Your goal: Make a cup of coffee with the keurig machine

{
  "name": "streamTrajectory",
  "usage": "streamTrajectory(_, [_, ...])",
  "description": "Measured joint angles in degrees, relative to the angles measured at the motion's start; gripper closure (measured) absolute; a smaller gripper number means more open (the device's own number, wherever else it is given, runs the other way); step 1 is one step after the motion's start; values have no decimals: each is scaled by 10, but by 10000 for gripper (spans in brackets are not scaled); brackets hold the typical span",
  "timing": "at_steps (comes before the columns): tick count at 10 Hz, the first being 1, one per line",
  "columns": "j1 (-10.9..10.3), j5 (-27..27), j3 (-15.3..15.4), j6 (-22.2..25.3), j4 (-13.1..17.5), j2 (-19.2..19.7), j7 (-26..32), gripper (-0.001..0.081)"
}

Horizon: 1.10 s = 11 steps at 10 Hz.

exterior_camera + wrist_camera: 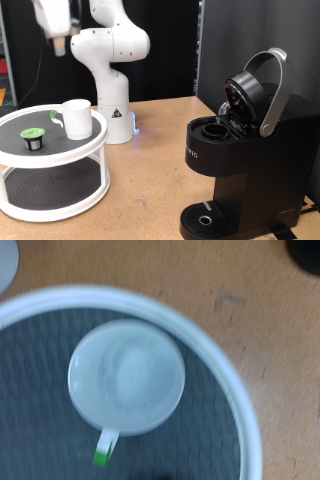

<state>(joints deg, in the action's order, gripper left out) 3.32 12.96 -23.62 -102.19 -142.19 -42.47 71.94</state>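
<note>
The white cup [77, 117] stands upright and empty on the top shelf of a round white two-tier stand [50, 150]. A small dark pod with a green top [34, 139] sits next to it on the same shelf. My gripper [60, 44] hangs high above the cup, apart from it. The wrist view looks straight down into the cup [126, 377], with its green-tipped handle [108, 443]; no fingers show there. The black keurig machine [235, 160] stands at the exterior view's right with its hinged top and silver handle [272, 95] raised.
The robot's white base [112, 110] stands behind the stand. The wooden table [150, 190] lies between the stand and the machine. The machine's drip tray [205, 220] is at the exterior view's bottom. A dark curtain closes the back.
</note>
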Motion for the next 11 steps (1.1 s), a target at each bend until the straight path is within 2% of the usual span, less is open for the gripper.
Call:
streamTrajectory(2, [9,31,-30,-67,-35,5,20,-1])
streamTrajectory(4, [19,69,-53,-131,-63,27,21,-1])
streamTrajectory(6, [22,92,-65,-154,-69,63,21,-1])
streamTrajectory(8, [22,90,-66,-161,-72,62,21,-1])
streamTrajectory(11, [22,90,-84,-230,-101,69,21,-1])
